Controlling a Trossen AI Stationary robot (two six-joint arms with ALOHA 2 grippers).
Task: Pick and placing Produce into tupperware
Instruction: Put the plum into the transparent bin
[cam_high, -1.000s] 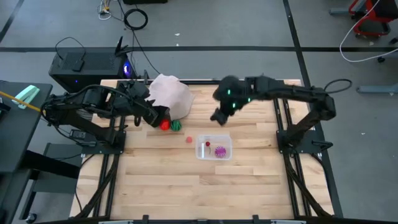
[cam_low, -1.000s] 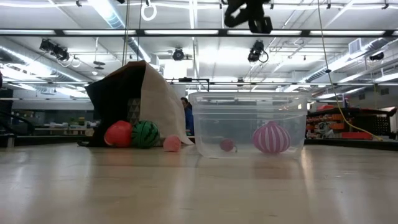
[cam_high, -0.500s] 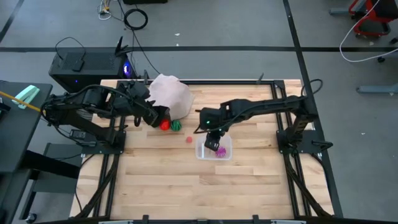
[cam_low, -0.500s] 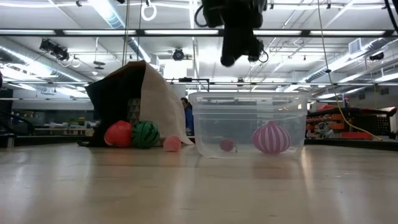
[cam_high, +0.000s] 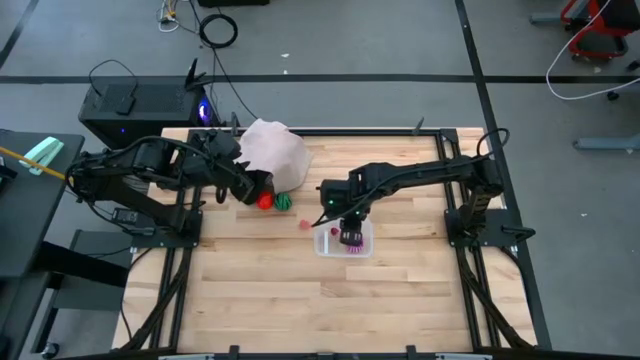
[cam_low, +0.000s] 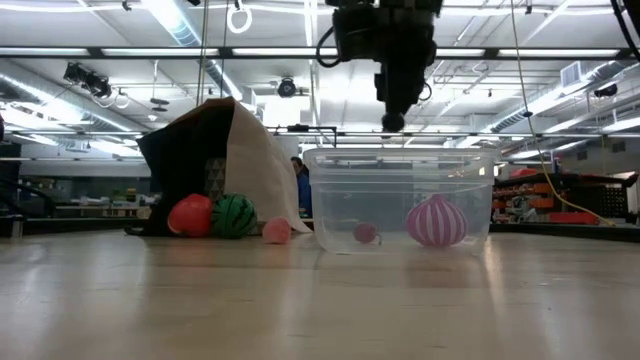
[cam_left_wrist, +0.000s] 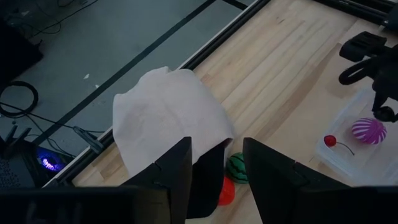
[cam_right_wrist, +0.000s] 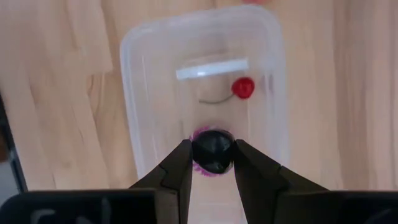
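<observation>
The clear tub (cam_high: 330, 243) stands mid-table with a white mark (cam_right_wrist: 211, 68) at one end. In it lie a small red cherry (cam_right_wrist: 243, 88) and a striped magenta piece (cam_low: 436, 221). My right gripper (cam_right_wrist: 213, 163) hangs over the tub, shut on a small dark round piece (cam_right_wrist: 213, 151). A red fruit (cam_high: 264, 201), a green one (cam_high: 283, 201) and a small pink one (cam_high: 304, 224) lie on the table by the pale bag (cam_high: 275, 152). My left gripper (cam_left_wrist: 216, 171) is part open, high above and to the left of the bag; it does not touch the bag. My right gripper pinches the small dark round piece (cam_right_wrist: 213, 143) between its two fingertips. The fingers come from above, pointing down. The piece is lifted clear, just above the tub's open top, as the low view (cam_low: 394, 122) shows.
The bag stands up like a tent at the far left of the table (cam_high: 260, 290), its mouth toward the near left. Bare wood lies along the near side. A black box (cam_high: 130, 105) stands beyond the table's far left corner.
My right gripper has come from the far side of the table toward the near edge and down. It now hangs right over the tub. The left arm, the bag and the loose produce have stayed where they were.
</observation>
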